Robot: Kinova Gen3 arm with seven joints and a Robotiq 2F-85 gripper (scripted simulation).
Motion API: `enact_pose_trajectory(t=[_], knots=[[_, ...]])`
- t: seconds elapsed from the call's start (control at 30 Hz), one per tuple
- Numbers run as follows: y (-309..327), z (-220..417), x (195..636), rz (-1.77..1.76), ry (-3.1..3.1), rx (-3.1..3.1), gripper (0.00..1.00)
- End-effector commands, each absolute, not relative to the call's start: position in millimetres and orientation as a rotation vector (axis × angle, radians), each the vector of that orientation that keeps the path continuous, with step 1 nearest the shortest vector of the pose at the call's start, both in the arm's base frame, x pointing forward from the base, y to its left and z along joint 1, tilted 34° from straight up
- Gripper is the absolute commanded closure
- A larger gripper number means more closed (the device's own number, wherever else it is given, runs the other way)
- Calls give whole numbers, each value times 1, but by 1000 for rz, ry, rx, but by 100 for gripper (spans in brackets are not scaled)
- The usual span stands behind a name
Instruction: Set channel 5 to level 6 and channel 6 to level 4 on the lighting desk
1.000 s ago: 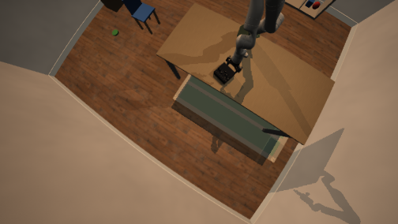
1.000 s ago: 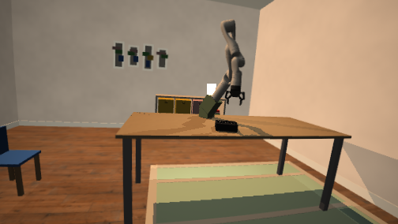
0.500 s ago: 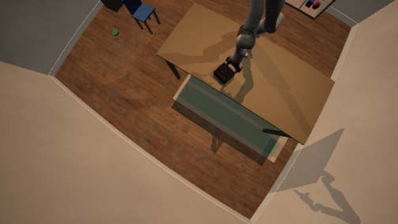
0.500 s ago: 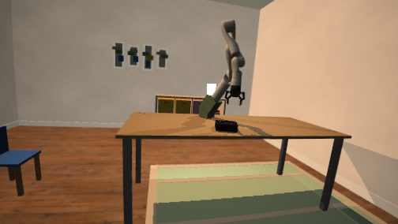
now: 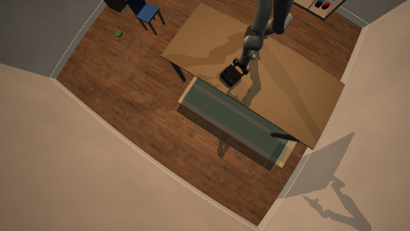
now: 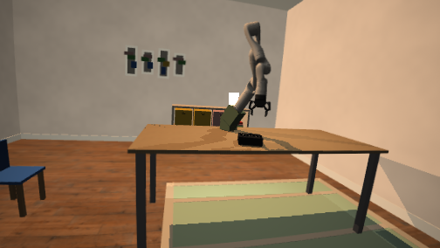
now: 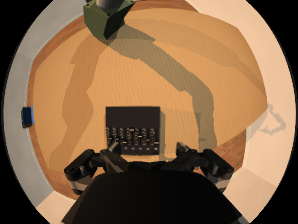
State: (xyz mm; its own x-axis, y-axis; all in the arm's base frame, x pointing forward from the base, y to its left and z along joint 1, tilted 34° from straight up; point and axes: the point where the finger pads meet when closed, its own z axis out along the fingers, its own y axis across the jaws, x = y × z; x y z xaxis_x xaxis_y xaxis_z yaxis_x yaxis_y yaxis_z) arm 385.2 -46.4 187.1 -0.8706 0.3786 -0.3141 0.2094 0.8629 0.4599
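Observation:
The lighting desk (image 7: 136,129) is a small black box with a row of several faders, standing on the wooden table (image 6: 244,139). It also shows in the overhead view (image 5: 230,76) and in the side view (image 6: 250,139). The fader caps are too small to read their levels. My gripper (image 7: 148,149) is open and empty. It hangs well above the desk, fingers pointing down, as the side view shows (image 6: 260,107). In the wrist view the desk lies just beyond my fingertips.
The arm's green base (image 6: 230,119) stands on the table behind the desk. A green rug (image 6: 271,214) lies under the table's front. A blue chair (image 6: 19,175) stands far left. A shelf (image 6: 205,116) stands against the back wall.

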Motion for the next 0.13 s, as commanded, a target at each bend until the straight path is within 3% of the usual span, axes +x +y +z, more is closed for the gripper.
enact_pose_trajectory(t=[0.0,0.1], knots=[[-47,187,385,587,2636,436,0],[-47,187,385,587,2636,436,0]])
